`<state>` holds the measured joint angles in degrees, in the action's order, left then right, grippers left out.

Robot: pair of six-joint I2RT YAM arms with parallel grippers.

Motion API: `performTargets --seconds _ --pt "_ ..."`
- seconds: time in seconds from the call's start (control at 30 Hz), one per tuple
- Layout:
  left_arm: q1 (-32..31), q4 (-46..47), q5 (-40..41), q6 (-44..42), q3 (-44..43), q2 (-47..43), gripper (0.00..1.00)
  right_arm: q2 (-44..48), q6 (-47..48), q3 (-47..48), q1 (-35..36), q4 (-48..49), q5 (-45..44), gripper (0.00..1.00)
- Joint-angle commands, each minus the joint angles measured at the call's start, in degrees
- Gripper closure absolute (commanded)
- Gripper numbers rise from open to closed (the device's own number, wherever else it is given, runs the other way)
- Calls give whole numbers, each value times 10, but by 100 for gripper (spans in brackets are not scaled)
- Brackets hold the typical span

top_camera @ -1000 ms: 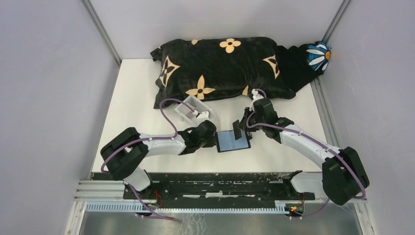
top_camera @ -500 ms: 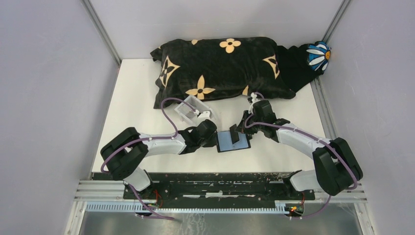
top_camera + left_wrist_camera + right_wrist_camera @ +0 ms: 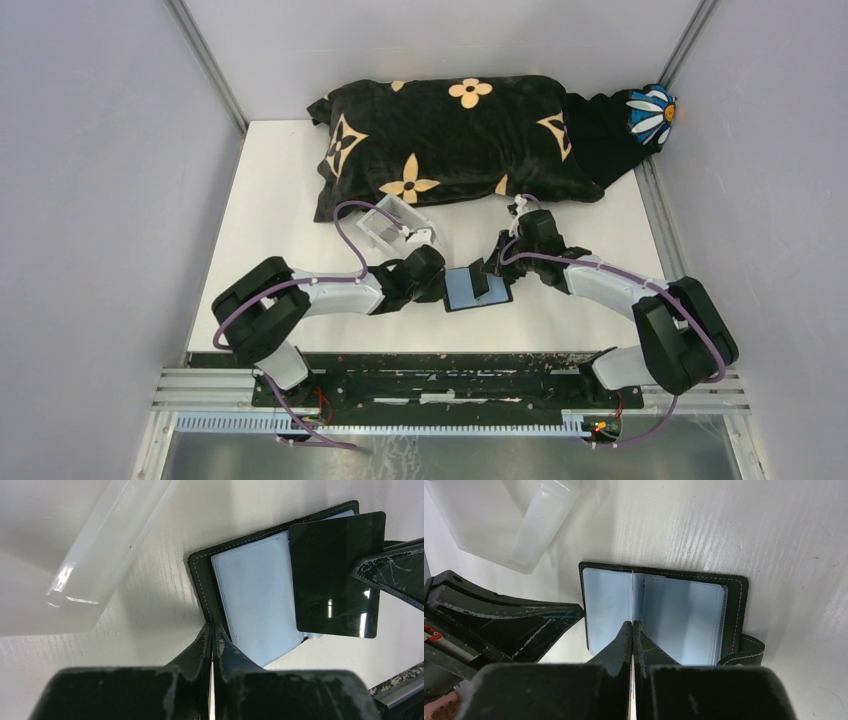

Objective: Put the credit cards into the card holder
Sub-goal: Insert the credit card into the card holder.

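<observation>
The black card holder (image 3: 462,292) lies open on the table, its light blue clear sleeves facing up. It also shows in the left wrist view (image 3: 250,595) and the right wrist view (image 3: 689,615). My left gripper (image 3: 441,285) is shut on the holder's left edge (image 3: 212,629). My right gripper (image 3: 487,272) is shut on a dark credit card (image 3: 335,575) and holds it tilted over the holder's right half. In the right wrist view the card (image 3: 632,590) shows edge-on, along the sleeves' middle fold. No other cards are in view.
A clear acrylic box (image 3: 395,228) stands just behind the left gripper. A black pillow with tan flowers (image 3: 450,135) fills the back of the table. A blue and white flower-shaped object (image 3: 652,112) sits at the back right corner.
My right gripper has moved down a little with the dark card, which now sits further over the open holder. My left gripper has stayed on the holder's edge.
</observation>
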<state>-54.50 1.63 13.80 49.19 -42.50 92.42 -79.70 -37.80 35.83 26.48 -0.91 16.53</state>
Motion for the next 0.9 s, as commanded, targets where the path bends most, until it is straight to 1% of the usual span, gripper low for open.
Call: performTargets --seconds 0.0,0.87 --pt "-3 21 -7 -16 -14 9 96 -7 -8 -6 -4 38 11 99" --pt "-3 29 -11 -9 -7 32 97 3 -17 -61 -15 69 15 99"
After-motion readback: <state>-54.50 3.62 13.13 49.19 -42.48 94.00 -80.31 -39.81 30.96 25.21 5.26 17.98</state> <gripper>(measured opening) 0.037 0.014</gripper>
